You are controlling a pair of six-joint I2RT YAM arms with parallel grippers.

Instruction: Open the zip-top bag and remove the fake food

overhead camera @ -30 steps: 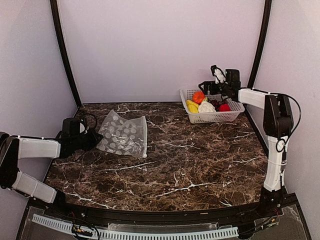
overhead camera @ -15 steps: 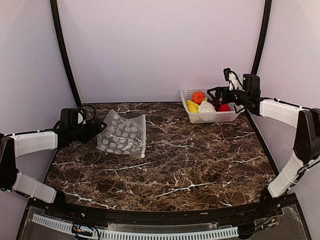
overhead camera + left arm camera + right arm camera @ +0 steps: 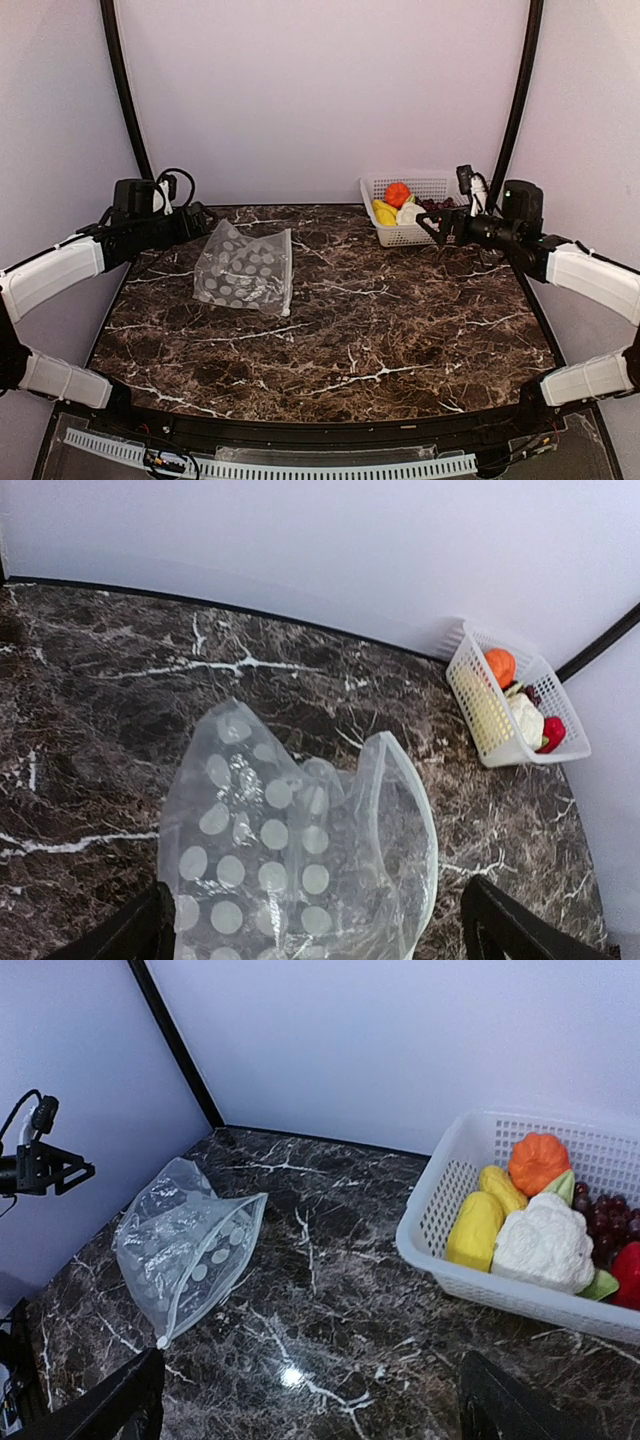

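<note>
The zip-top bag (image 3: 246,270) lies on the left half of the dark marble table (image 3: 380,330), closer to the far edge than to the near one. It is puffed and crumpled. In the left wrist view its right-hand edge stands up in a curve, so the mouth looks parted.

The fake food (image 3: 400,205) is well apart from the bag, in a white lattice basket (image 3: 400,238) at the far right corner of the table. The right wrist view shows an orange piece (image 3: 538,1160), two yellow pieces (image 3: 472,1230), a white cauliflower (image 3: 540,1245), dark grapes (image 3: 600,1210) and a red piece (image 3: 630,1275) packed together in the basket.

The left gripper (image 3: 200,216) hangs above the table at the far left, just beside the bag's far left corner and not touching it. Its fingers (image 3: 135,935) are spread wide and grasp nothing. In its own camera the dotted plastic shows between them, lower down.

The right gripper (image 3: 435,228) hovers just in front of the basket on its near side, raised off the table. Its fingers (image 3: 115,1405) are also spread wide with nothing between them. In its own camera only bare marble lies in the gap, with the basket to the far right and the bag to the far left.
</note>
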